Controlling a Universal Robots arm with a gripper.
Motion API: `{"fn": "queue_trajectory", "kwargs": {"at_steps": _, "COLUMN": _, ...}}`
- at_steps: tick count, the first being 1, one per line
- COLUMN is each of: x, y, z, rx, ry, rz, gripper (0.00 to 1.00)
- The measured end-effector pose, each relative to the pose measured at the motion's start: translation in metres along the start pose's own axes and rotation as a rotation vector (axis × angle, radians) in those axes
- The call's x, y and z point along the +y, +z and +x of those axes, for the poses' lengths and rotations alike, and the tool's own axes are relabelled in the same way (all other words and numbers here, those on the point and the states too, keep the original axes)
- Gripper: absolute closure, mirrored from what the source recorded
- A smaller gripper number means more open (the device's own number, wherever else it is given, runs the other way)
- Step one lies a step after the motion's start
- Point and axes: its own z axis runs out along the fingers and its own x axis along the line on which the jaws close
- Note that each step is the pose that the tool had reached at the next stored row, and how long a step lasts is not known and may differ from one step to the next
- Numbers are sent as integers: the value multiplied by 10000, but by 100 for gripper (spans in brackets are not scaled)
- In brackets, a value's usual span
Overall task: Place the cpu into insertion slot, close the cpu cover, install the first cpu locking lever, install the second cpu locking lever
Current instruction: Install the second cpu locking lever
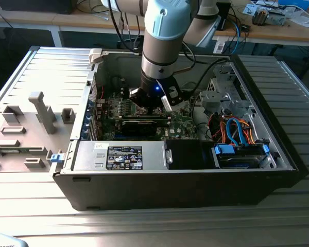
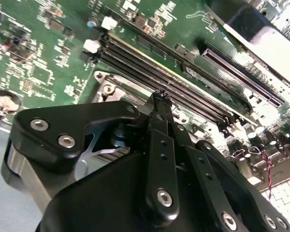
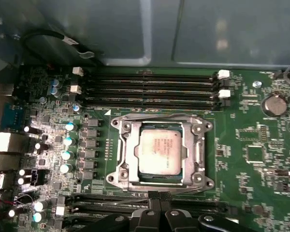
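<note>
My end effector [image 3: 158,197], fingers pressed together and empty, hangs just below the cpu cover [image 3: 162,181] at the frame's middle, closed over the seated cpu [image 3: 159,152]; thin, stiff, springy metal, best pushed at its rim.

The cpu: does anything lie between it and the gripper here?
Nothing visible does. In the first wrist view the small silvery-grey square cpu already sits in the insertion slot, framed by the thin silver metal cpu cover. The black gripper hovers beside the slot's edge.
</note>
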Motion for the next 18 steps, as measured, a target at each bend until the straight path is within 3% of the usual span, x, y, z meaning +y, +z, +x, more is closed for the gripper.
{"fn": "queue_trajectory", "kwargs": {"at_steps": 7, "x": -8, "y": 82, "z": 132, "rx": -8, "ry": -16, "rz": -206, "gripper": 89}}
{"fn": "queue_trajectory", "kwargs": {"at_steps": 18, "x": -16, "y": 167, "z": 299, "rx": 6, "ry": -115, "rz": -330, "gripper": 89}}
